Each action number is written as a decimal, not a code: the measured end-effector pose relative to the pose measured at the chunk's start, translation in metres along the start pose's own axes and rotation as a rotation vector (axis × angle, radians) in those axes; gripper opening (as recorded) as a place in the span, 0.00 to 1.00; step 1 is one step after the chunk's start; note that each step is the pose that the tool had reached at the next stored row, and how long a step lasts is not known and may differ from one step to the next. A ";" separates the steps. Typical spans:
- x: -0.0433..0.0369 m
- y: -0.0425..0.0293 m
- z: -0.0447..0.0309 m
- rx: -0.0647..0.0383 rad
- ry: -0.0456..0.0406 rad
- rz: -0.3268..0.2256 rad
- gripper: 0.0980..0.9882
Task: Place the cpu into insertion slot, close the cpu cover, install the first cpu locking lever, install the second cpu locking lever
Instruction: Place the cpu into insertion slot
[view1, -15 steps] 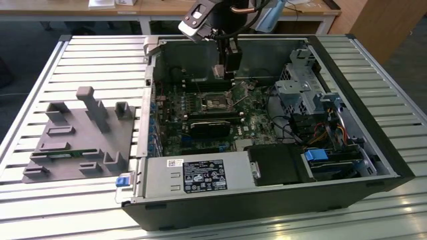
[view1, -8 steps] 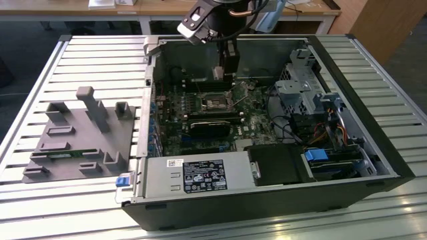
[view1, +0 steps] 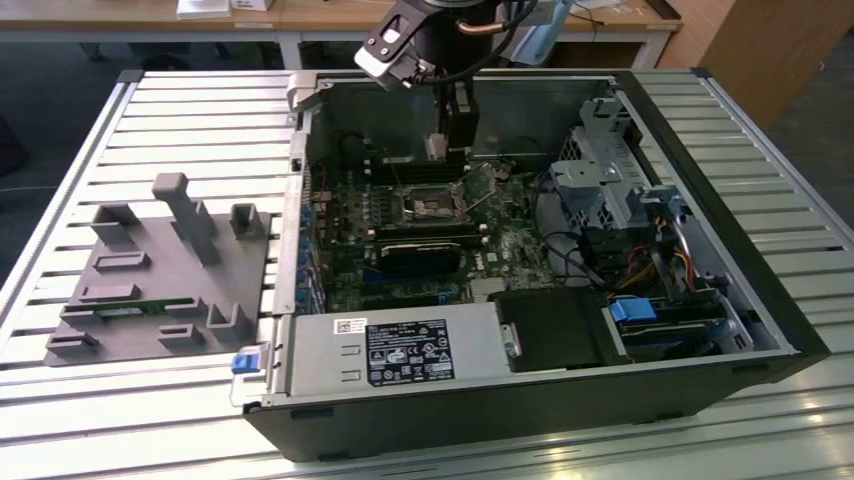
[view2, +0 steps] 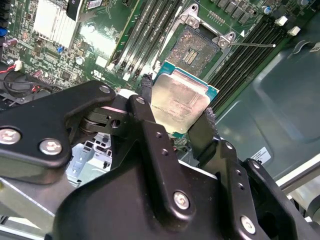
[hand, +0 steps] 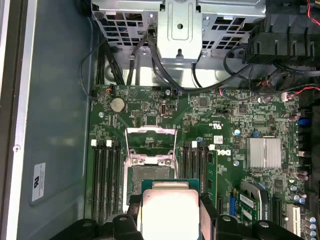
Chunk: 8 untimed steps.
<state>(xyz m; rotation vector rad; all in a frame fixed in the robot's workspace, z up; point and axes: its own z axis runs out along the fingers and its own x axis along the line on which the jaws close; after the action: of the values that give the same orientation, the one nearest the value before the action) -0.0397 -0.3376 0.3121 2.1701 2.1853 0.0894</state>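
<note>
My gripper (view2: 176, 111) is shut on the cpu (view2: 181, 101), a flat silver-topped square with a green rim, pinched at two opposite edges by black fingers (view2: 146, 91). In the first wrist view the cpu (hand: 169, 210) hangs above the green board, just short of the insertion slot (hand: 149, 175), whose pin field lies bare. The slot (view2: 196, 46) sits a little beyond the chip's far edge. The cpu cover (hand: 150, 144), a thin silver frame, stands swung open on the slot's far side. In the exterior view the gripper (view1: 451, 150) reaches down into the open case above the slot (view1: 430, 206).
Long black memory slots (hand: 105, 180) flank the socket on both sides. A silver finned heatsink (hand: 263, 152) sits on the board. The case holds a drive cage (view1: 607, 190), cables and a labelled power supply (view1: 400, 350). A grey fixture (view1: 160, 270) lies at the exterior view's left.
</note>
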 end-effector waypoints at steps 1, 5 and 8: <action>0.0000 0.0000 0.0004 0.000 0.0003 0.000 0.50; 0.0007 -0.0006 0.0035 0.000 -0.0003 0.001 0.50; 0.0022 -0.0014 0.0083 0.000 -0.0005 0.006 0.50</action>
<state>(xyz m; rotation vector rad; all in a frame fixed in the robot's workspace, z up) -0.0404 -0.3354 0.3037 2.1761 2.1791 0.0890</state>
